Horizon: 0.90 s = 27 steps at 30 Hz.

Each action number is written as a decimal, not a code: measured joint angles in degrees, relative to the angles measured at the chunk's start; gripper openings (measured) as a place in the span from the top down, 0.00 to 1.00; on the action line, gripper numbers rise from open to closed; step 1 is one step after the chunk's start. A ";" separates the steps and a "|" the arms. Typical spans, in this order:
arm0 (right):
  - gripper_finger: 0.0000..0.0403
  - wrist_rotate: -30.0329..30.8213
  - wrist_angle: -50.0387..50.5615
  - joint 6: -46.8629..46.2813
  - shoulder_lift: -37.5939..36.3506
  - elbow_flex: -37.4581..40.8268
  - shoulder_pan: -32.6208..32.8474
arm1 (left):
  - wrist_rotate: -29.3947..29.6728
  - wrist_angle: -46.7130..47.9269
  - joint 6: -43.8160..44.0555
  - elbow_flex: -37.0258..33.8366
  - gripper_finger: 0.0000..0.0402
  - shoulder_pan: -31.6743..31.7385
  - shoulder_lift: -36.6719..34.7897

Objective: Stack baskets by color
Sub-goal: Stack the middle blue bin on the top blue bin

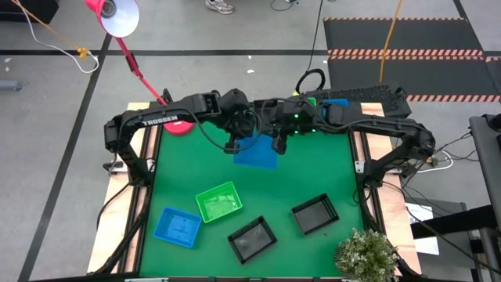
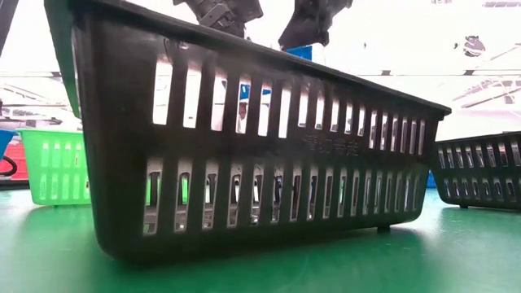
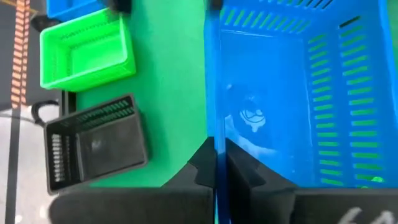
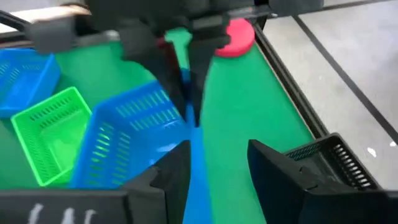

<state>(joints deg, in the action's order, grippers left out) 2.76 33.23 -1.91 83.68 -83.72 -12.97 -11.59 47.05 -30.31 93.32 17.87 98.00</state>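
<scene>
Blue slotted plastic, a shallow rectangular basket (image 1: pixel 256 154), hangs tilted above the green table mat (image 1: pixel 313 172) at mid-table, its thin rim pinched in the closed fingers of the left gripper (image 3: pixel 216 167), while the right gripper (image 4: pixel 214 163) sits farther along the same rim with its fingers parted, so whether it grips anything I cannot tell. To do this well, I judge, the left should keep its pinch and carry the basket level to the other blue mesh-sided basket (image 1: pixel 178 227) lying farther off. Beyond the grippers lie a bright green basket (image 1: pixel 218 202) beside that blue one, then two black ribbed ones (image 1: pixel 252 239) (image 1: pixel 315 214).

Raised basket (image 1: pixel 256 154) between both pincers
</scene>
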 joint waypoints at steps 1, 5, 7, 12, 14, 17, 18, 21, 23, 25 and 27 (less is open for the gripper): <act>0.61 -0.45 0.33 0.02 0.33 -0.01 -0.04 | -0.16 -0.13 -0.42 0.00 0.98 0.00 0.00; 0.64 -1.42 1.23 0.57 1.49 -0.02 -0.47 | 0.08 -0.48 -1.33 0.00 0.97 0.17 0.00; 0.66 -1.67 1.52 0.80 1.79 -0.02 -0.54 | 0.08 -0.46 -1.52 0.00 0.95 0.31 0.00; 0.74 -2.98 2.60 1.53 1.88 -0.02 -1.22 | 0.12 -0.56 -0.76 0.00 0.97 0.50 0.04; 0.78 -3.08 2.80 2.38 1.88 -0.02 -1.40 | 0.28 -0.62 -0.47 0.00 0.98 0.50 0.05; 0.83 -3.23 3.17 3.28 1.88 -0.02 -1.62 | 0.26 -0.64 0.27 0.00 0.96 0.48 0.09; 0.85 -3.24 3.28 3.29 1.88 -0.02 -1.73 | 0.28 -0.73 0.29 0.00 0.95 0.48 0.09; 0.89 -3.95 3.71 3.53 1.88 -0.02 -2.09 | 0.28 -1.27 0.64 0.00 0.95 0.50 0.09; 0.91 -4.91 3.95 4.03 1.99 -0.02 -2.34 | 0.27 -1.86 0.80 0.00 0.96 0.48 0.09; 0.91 -5.68 4.40 4.08 2.26 -0.02 -2.34 | 0.17 -2.88 0.64 0.00 0.98 0.48 0.09; 0.91 -5.77 5.68 3.98 2.47 0.00 -2.34 | -0.03 -3.78 0.84 0.00 0.98 0.48 0.09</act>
<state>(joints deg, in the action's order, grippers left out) -3.01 38.92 2.07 86.15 -83.72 -15.31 -11.62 43.27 -29.47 93.32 18.35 98.08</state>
